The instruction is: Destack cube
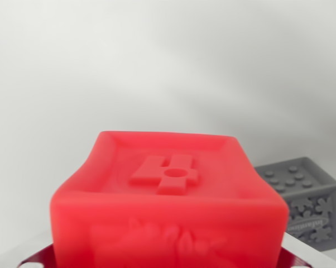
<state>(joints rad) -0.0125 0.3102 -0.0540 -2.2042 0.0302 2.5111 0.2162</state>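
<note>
Wrist view only. Frame dominated by a red cube (pixel 168 206), close to the lens and slightly soft in focus. It fills the lower centre and runs off the bottom edge.

Top face of the red cube: a raised rim all round, sunken panel inside, with a raised numeral on it that reads like a "4", a small round hole through the middle of the figure. Front face carries an embossed relief pattern, too blurred to make out.

Grey cube (pixel 307 204) sits behind the red cube toward the wrist view's right, partly hidden by its right edge. Top face of the grey cube studded with small round bumps; the visible side face shows puzzle-piece shapes in relief and a line of raised lettering, not legible. Whether the two cubes touch cannot be told from here.

Desk (pixel 157 67) is plain pale grey-white, out of focus, bare across the upper frame.

At the bottom corners, slivers of light metal with red parts show on either side of the red cube (pixel 37 258), presumably gripper hardware. The jaws themselves are not clearly seen; they are clamped on the red cube.
</note>
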